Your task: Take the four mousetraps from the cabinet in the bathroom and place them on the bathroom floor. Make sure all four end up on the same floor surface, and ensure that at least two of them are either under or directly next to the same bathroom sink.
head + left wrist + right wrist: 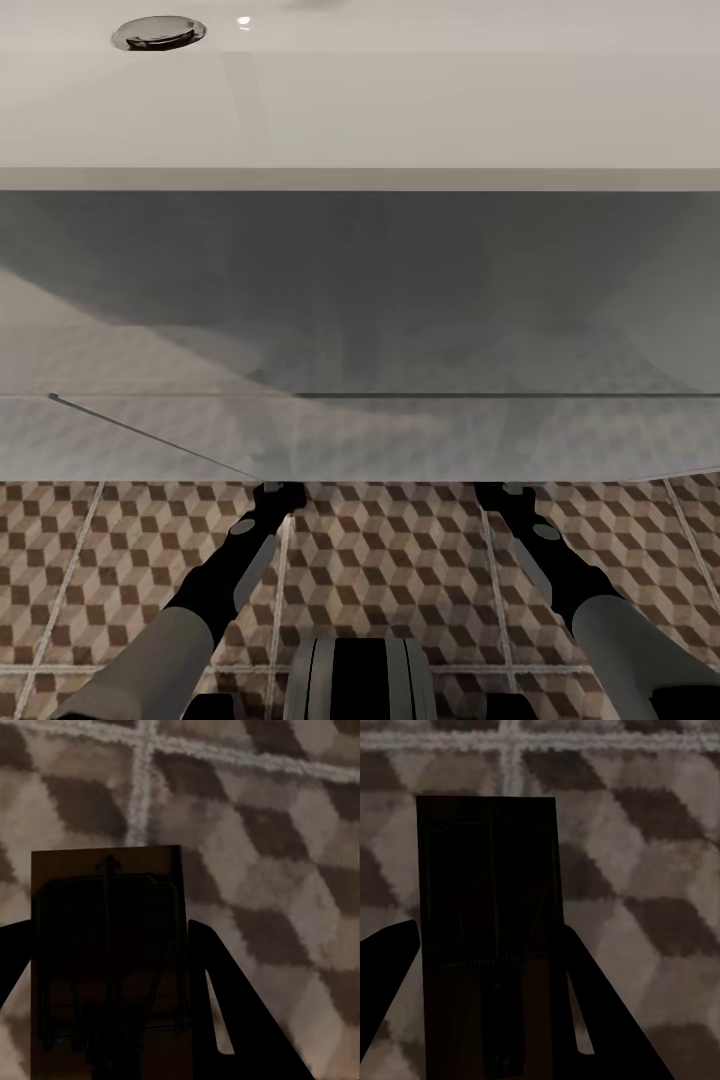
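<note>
While each gripper clamps a mousetrap [105, 945], sink rim [360, 178] overhangs.

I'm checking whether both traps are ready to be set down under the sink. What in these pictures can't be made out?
- Head view: the tips of both grippers and what they carry are hidden under the sink's front edge.
- Left wrist view: the mousetrap is cut off by the frame edge; whether it touches the floor is unclear.
- Right wrist view: the second mousetrap is too dark to read its metal parts.
- The tap is cut off in the head view.
</note>
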Tool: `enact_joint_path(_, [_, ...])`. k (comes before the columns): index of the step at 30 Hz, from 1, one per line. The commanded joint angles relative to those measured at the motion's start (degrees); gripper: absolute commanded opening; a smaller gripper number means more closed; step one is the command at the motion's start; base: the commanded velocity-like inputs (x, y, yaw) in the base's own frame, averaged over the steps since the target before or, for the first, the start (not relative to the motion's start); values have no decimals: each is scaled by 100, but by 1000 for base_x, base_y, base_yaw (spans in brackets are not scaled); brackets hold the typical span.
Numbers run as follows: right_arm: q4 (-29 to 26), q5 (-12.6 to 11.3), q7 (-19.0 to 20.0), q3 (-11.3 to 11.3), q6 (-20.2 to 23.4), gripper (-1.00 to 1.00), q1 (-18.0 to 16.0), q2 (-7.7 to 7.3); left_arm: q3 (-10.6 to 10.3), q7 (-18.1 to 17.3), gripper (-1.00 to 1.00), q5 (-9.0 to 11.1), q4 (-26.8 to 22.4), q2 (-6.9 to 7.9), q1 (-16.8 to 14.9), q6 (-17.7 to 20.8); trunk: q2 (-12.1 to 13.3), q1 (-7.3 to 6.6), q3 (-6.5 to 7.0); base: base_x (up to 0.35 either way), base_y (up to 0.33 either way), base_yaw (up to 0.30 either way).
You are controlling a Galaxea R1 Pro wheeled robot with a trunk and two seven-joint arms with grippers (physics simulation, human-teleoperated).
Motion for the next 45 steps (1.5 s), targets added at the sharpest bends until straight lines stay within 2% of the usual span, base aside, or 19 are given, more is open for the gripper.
enact_joint_path(1, [1, 0, 0, 0, 0, -100, 0, 0, -3, 12, -100, -19, -2, 0, -4, 4, 0, 0, 0, 0, 0, 0])
enact_joint_path(45, [2, 0, 0, 0, -117, -100, 0, 0, -5, 12, -100, -30, 39, -7, -38, 6, 0, 0, 0, 0, 0, 0])
